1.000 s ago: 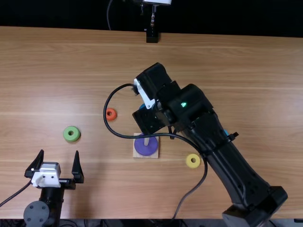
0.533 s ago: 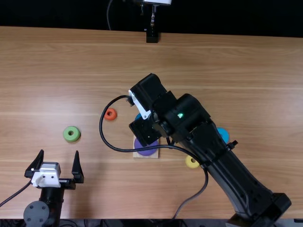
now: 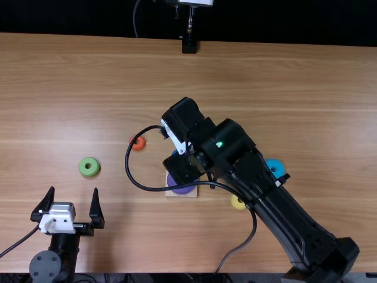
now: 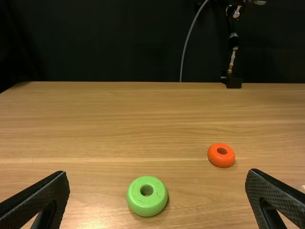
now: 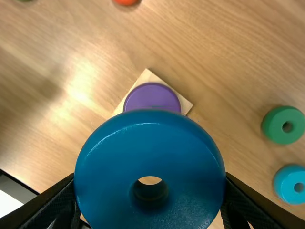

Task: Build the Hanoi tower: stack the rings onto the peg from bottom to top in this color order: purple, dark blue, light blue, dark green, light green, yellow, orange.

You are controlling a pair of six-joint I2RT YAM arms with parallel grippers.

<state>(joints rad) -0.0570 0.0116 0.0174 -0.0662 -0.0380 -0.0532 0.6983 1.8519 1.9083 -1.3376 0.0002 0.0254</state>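
Right gripper (image 3: 181, 167) is over the peg's wooden base (image 3: 181, 194), partly covering the purple ring (image 3: 184, 190) lying on it. In the right wrist view the right gripper (image 5: 150, 183) is shut on the dark blue ring (image 5: 150, 124), which is held above the table near the purple ring (image 5: 151, 98); the peg is hidden. Left gripper (image 3: 72, 203) stands open at the lower left, below the light green ring (image 3: 89, 167); in its wrist view the left gripper (image 4: 157, 191) has nothing between its fingers. The orange ring (image 3: 139, 142) lies left of the right gripper.
Beside the right arm lie the light blue ring (image 3: 275, 167) and the yellow ring (image 3: 238, 202). A dark green ring (image 5: 283, 125) is near the light blue one in the right wrist view. The right arm's cable (image 3: 144, 186) loops over the table's middle.
The right gripper has shifted slightly toward the near edge, covering the peg that was visible before. More of the light blue ring shows beside the arm. The left arm has stayed still.
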